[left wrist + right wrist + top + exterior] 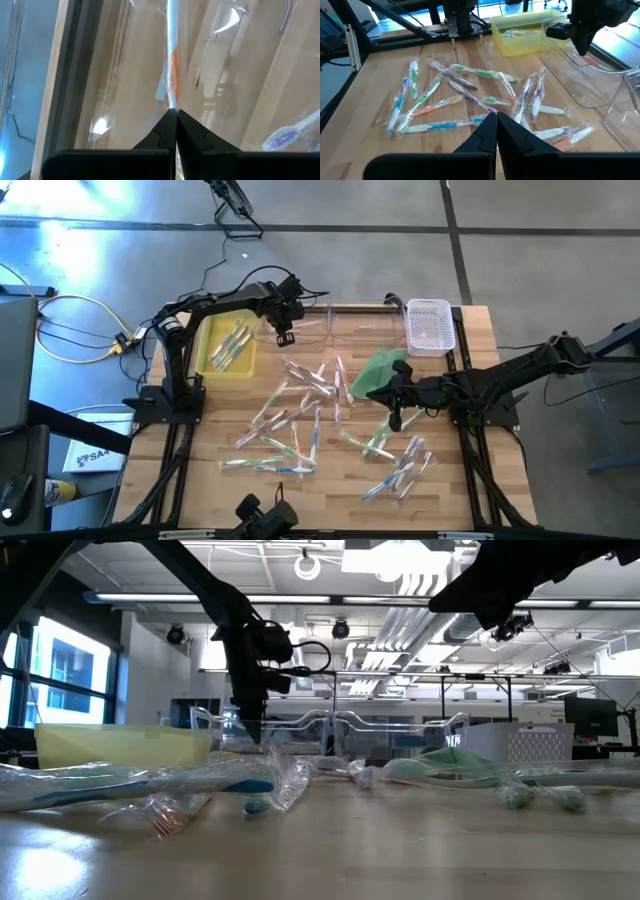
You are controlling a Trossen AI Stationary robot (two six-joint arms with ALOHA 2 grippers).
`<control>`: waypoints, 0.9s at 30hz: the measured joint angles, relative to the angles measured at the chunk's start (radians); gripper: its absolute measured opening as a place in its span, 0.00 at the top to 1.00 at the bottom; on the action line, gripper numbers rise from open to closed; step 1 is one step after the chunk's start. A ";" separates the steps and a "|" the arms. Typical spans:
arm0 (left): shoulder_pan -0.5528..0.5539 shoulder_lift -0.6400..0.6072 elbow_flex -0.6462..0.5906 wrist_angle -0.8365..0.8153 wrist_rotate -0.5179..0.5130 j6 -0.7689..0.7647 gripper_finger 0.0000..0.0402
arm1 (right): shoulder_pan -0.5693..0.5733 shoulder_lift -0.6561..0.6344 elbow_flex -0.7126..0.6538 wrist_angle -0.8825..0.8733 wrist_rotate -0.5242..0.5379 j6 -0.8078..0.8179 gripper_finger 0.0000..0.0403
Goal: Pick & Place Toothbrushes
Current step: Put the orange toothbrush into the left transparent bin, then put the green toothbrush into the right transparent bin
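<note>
Many toothbrushes [300, 415] lie loose on the wooden table [460, 490] in the high view, in a messy heap in the middle with a smaller bunch nearer the right arm; a few already sit in the yellow tray [210, 365]; a clear bin [360, 325] and a white basket [430, 327] stand at the far edge, and a green cloth [375, 373] lies just beside the right gripper [397, 412]; the left gripper [284, 336] hangs over the clear bin, just right of the yellow tray, apart from the heap.

From the low view, wrapped toothbrushes [140, 785] lie flat on the table close to the camera; the left gripper [252, 730] points down, above the table at the clear bin [330, 730].

At the left wrist, the two fingers [160, 135] are pinched shut on a wrapped toothbrush; the clear bin [240, 60] wall is right in front, with a brush head [290, 137] off to one side.

At the right wrist, the fingers [485, 130] are together and empty; the toothbrushes [470, 95] spread out just ahead of and below the tips.

I think each brush is very light and stiff; the shiny wrapper looks slippery and crinkly; pinching across the middle of the handle seems best, on a brush that lies alone.
</note>
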 joint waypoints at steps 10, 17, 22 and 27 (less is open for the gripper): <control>0.000 0.000 0.000 0.001 -0.021 0.000 0.87 | 0.000 0.000 0.000 0.000 0.000 0.000 0.99; 0.000 0.000 0.000 0.015 -0.029 0.000 0.83 | 0.000 0.000 0.000 0.000 0.000 0.000 0.99; 0.000 0.000 0.000 0.090 -0.028 0.000 0.83 | 0.000 0.000 0.000 0.000 0.000 -0.001 0.99; 0.000 0.000 0.000 0.136 -0.028 0.000 0.83 | 0.000 0.000 0.000 0.000 0.000 -0.002 0.99</control>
